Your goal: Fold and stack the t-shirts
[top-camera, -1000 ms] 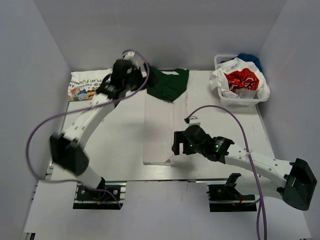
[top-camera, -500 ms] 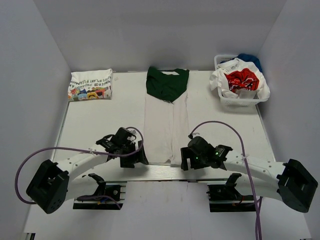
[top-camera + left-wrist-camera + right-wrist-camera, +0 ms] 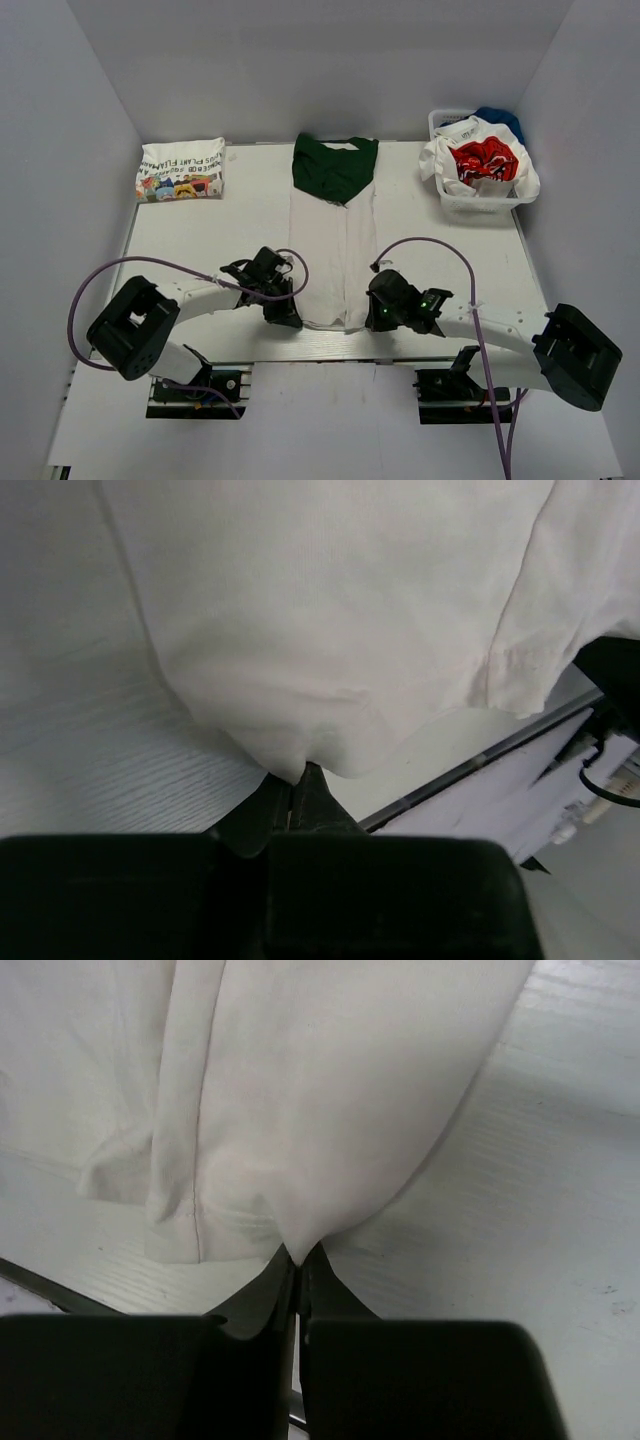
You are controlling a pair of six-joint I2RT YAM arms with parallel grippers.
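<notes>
A white t-shirt with a dark green top part (image 3: pixel 333 240) lies folded into a long strip down the middle of the table. My left gripper (image 3: pixel 292 318) is shut on its near left hem corner (image 3: pixel 300 760). My right gripper (image 3: pixel 372 318) is shut on its near right hem corner (image 3: pixel 300 1240). In both wrist views the cloth puckers into the closed fingertips. A folded white t-shirt with a colourful print (image 3: pixel 181 170) lies at the far left. More t-shirts, one with a red print (image 3: pixel 483 160), sit heaped in the basket.
A white mesh basket (image 3: pixel 480 203) stands at the far right corner, with blue cloth behind the heap. The table's metal front edge (image 3: pixel 330 345) runs just in front of both grippers. White walls enclose the table on three sides.
The left arm swung from the far green end down to the near hem. The right gripper shifted to the near right corner. Both grippers went from open to shut on the hem.
</notes>
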